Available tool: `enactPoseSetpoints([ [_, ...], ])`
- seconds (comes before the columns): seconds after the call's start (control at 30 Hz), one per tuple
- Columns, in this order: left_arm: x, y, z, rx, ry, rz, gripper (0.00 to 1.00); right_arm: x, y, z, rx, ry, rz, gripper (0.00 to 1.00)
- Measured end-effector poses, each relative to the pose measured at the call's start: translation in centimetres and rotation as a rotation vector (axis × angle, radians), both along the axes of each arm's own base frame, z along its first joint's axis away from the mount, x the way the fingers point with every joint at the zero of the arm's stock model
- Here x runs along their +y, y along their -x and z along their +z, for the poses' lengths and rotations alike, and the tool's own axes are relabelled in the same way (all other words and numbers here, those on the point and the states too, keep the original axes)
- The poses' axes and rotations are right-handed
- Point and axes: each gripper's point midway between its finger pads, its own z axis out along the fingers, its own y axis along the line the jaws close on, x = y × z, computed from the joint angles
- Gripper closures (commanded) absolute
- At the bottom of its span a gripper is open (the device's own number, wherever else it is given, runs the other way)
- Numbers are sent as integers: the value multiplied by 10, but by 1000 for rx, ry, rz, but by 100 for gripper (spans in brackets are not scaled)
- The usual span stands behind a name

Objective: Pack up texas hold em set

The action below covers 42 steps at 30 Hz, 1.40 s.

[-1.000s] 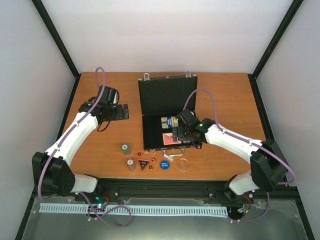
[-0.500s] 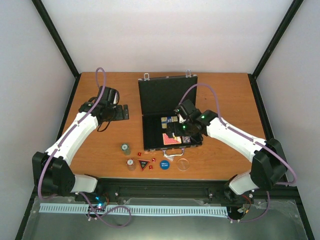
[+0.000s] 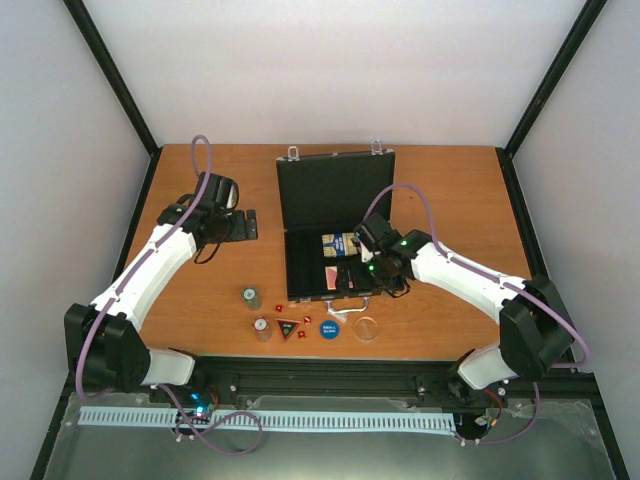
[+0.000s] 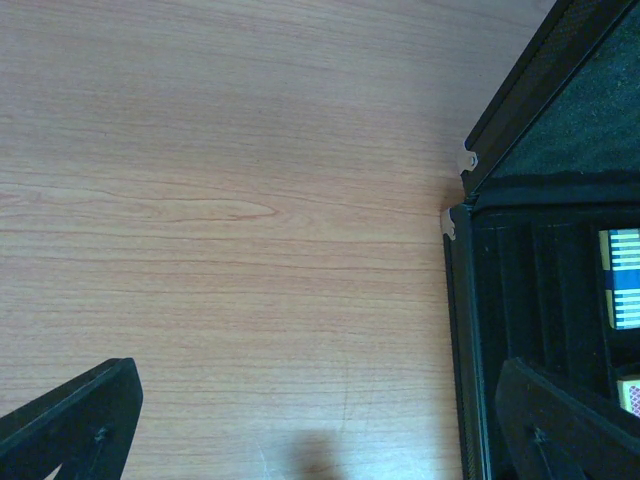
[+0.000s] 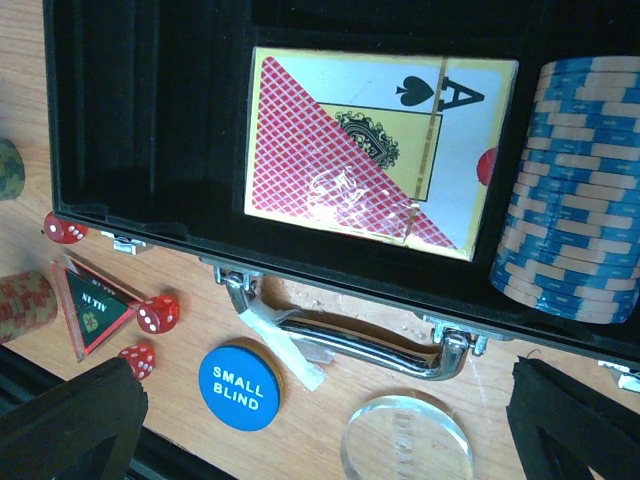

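Right wrist view: my right fingers (image 5: 70, 425) are spread wide and empty over the open briefcase (image 5: 150, 120) mid-tabletop (image 4: 200, 200). Inside it are a card deck (image 5: 370, 150), a blue chip stack (image 5: 570, 190) and a second deck (image 4: 622, 290). Left outside are the blue button (image 5: 240, 385), red dice (image 5: 158, 314), two chip stacks (image 3: 250, 297), a triangular marker (image 5: 92, 310) and a clear disc (image 5: 405, 445). My left fingers (image 4: 75, 420) hang apart by the hinge. I judge it roughly half packed.

My top cam: high at near side, looks down on whole table (image 3: 450, 190). L wrist cam: close, at briefcase (image 4: 466, 330) left edge. R wrist: close over its front. All share briefcase.
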Motion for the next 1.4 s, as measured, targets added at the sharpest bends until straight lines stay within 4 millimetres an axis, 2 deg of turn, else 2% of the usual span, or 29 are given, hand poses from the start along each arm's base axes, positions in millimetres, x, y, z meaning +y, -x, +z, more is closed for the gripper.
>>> enactPoseSetpoints([
  [0.4, 1, 0, 0, -1, -5, 3, 0, -6, -1, -29, 52, 79, -21, 0],
  [0.57, 1, 0, 0, -3, -7, 4, 0, -11, -9, -38, 60, 112, -42, 0],
  [0.9, 2, -1, 0, -4, -16, 0, 0, -13, -31, -45, 23, 116, -82, 0],
  [1.2, 3, -1, 0, -5, -21, -4, 0, -13, -36, -42, 3, 110, -89, 0],
  [1.4, 3, 0, 0, -3, -21, -4, 0, -11, -34, -18, -31, 66, -83, 0],
])
